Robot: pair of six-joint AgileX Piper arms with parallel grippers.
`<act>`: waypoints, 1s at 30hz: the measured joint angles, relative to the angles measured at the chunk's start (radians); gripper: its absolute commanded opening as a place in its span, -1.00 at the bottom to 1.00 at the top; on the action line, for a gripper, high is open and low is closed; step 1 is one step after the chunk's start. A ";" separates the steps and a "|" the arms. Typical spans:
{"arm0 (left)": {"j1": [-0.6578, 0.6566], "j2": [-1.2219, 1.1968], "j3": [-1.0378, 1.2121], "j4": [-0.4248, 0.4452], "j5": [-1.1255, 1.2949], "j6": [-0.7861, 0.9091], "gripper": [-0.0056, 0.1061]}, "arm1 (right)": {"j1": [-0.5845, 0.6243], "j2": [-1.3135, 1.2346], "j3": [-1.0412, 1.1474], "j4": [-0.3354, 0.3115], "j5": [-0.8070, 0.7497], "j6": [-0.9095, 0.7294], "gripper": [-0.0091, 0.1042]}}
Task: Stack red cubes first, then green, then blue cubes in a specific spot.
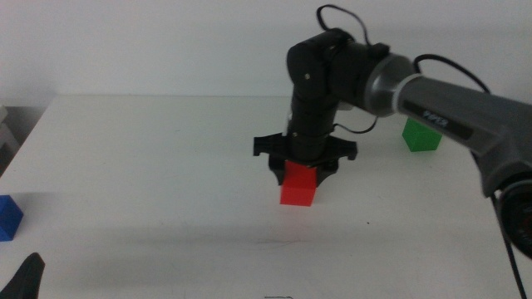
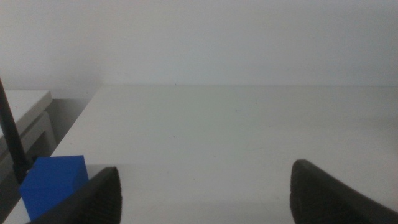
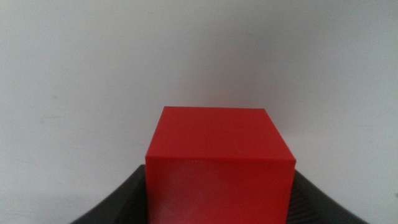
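My right gripper (image 1: 298, 174) points straight down at the middle of the table and is shut on the red cube (image 1: 297, 186). In the right wrist view the red cube (image 3: 217, 168) fills the space between the two dark jaws, over bare white tabletop. I cannot tell whether the cube rests on the table or hangs just above it. The green cube (image 1: 421, 134) sits at the back right, behind the right arm. The blue cube (image 1: 8, 218) sits at the far left edge. It also shows in the left wrist view (image 2: 53, 183), beside one jaw of my open left gripper (image 2: 205, 199).
My left gripper (image 1: 32, 278) waits at the bottom left corner of the middle view. The white table (image 1: 166, 166) ends at a pale wall behind. A white piece of furniture (image 2: 25, 118) stands past the table's left edge.
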 measured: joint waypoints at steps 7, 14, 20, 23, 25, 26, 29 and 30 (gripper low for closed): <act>0.000 0.000 0.000 0.000 0.000 0.000 0.73 | 0.044 0.049 -0.035 0.012 0.001 0.035 -0.86; 0.000 0.000 0.000 0.000 0.000 0.000 0.73 | 0.059 0.075 -0.036 0.015 0.003 0.068 -0.86; 0.000 0.000 0.000 0.000 0.000 0.000 0.73 | 0.062 0.079 -0.042 0.009 0.006 0.074 0.14; 0.000 0.000 0.000 0.000 0.000 0.000 0.73 | 0.062 0.080 -0.042 0.009 0.006 0.074 0.39; 0.000 0.000 0.000 0.000 0.000 0.000 0.73 | 0.062 0.080 -0.042 0.006 0.006 0.074 0.50; 0.000 0.000 0.000 0.000 0.000 0.000 0.73 | 0.062 0.080 -0.042 0.001 0.006 0.074 0.54; 0.000 0.000 0.000 0.000 0.000 0.000 0.73 | 0.062 0.080 -0.042 -0.009 0.006 0.072 0.58; 0.000 0.000 0.000 0.000 0.000 0.000 0.73 | 0.062 0.080 -0.042 -0.011 0.006 0.071 0.58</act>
